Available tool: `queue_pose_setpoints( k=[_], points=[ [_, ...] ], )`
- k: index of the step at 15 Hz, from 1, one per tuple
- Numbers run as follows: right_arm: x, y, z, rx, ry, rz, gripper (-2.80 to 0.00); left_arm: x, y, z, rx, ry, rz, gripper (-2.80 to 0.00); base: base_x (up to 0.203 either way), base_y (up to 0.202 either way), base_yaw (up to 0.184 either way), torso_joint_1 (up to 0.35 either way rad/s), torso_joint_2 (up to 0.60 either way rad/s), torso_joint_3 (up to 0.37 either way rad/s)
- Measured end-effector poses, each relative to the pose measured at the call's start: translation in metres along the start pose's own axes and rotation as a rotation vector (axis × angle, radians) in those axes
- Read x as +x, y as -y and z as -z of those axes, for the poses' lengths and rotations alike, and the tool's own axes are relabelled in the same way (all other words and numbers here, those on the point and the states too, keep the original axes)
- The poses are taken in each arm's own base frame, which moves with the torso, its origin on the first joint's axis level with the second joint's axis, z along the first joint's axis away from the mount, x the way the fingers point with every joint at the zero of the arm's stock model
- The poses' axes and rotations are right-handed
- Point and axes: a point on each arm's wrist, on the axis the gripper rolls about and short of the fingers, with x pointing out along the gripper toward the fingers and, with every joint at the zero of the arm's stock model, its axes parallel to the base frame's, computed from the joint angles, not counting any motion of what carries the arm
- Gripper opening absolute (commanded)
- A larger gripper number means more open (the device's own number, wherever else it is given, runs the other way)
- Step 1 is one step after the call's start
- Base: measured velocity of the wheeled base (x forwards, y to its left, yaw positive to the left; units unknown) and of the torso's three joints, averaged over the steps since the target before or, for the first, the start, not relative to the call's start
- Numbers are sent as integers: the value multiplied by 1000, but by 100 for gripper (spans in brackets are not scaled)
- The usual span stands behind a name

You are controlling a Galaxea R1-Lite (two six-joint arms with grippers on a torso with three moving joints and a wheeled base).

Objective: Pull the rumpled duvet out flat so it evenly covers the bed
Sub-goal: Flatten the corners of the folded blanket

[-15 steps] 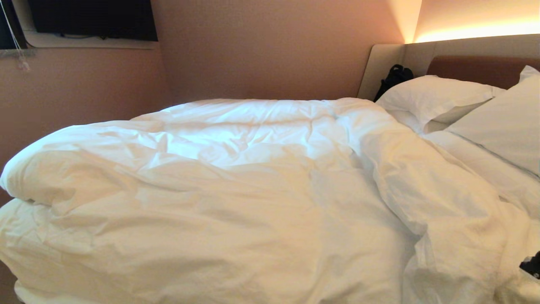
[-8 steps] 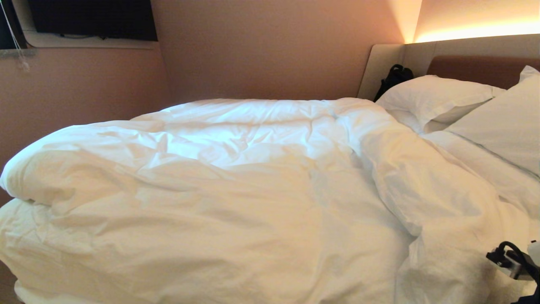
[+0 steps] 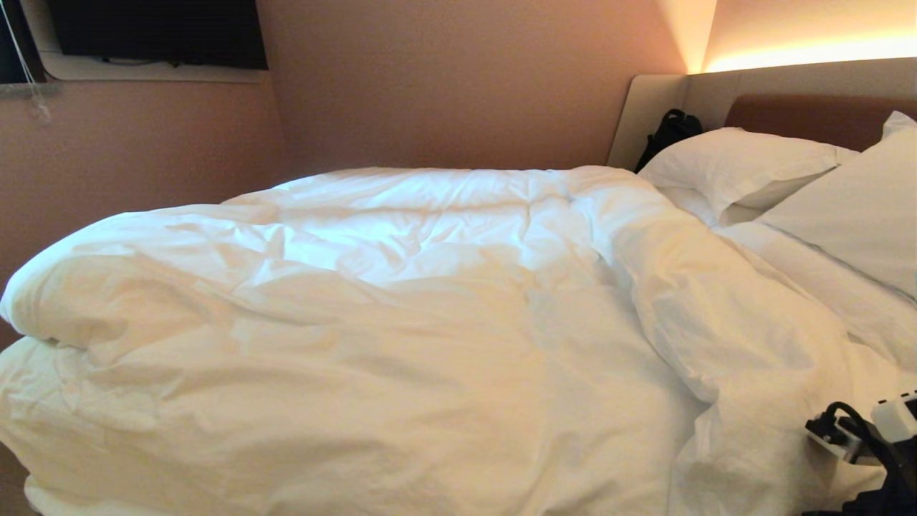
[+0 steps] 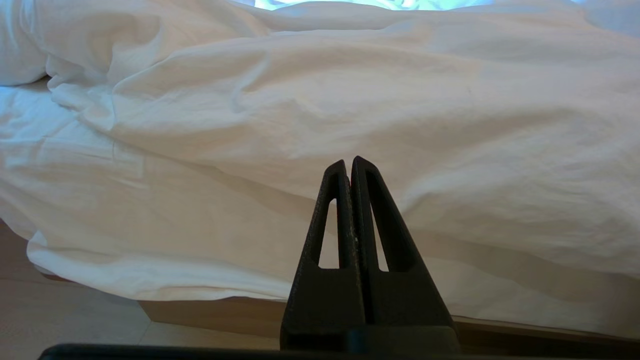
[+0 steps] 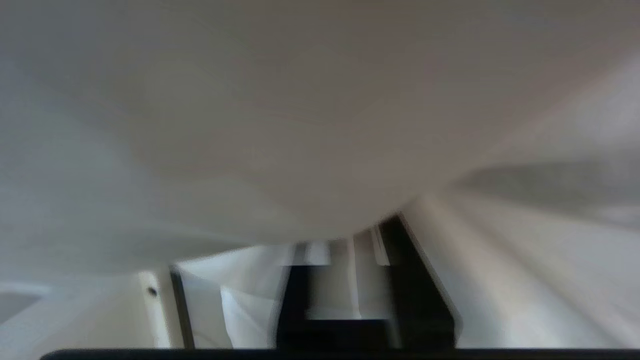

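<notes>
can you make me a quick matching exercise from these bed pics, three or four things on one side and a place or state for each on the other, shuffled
Things:
1. duvet
2. pillows
3. left pincer
4. black bag

Places or states:
a. shut, empty, before the bed's near side
b. rumpled, bunched over most of the bed
c. in the corner beside the headboard
d. stacked at the head end

Pairs: 1-b, 2-d, 3-a, 4-c
</notes>
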Motion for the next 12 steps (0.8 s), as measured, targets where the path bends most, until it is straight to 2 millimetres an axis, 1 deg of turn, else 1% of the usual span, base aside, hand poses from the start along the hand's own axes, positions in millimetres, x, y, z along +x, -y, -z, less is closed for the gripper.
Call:
queue_pose_setpoints(
  k=[4, 10, 12],
  points=[
    [1, 1, 4, 6, -11, 3, -280, 0, 0, 0, 0, 0, 0, -280, 0, 0, 0, 0, 0, 0],
    [11, 11, 35, 23, -118, 34, -280, 0, 0, 0, 0, 0, 0, -280, 0, 0, 0, 0, 0, 0],
    [12, 13, 41, 26, -135, 39, -280, 0, 0, 0, 0, 0, 1, -280, 0, 0, 0, 0, 0, 0]
  ],
)
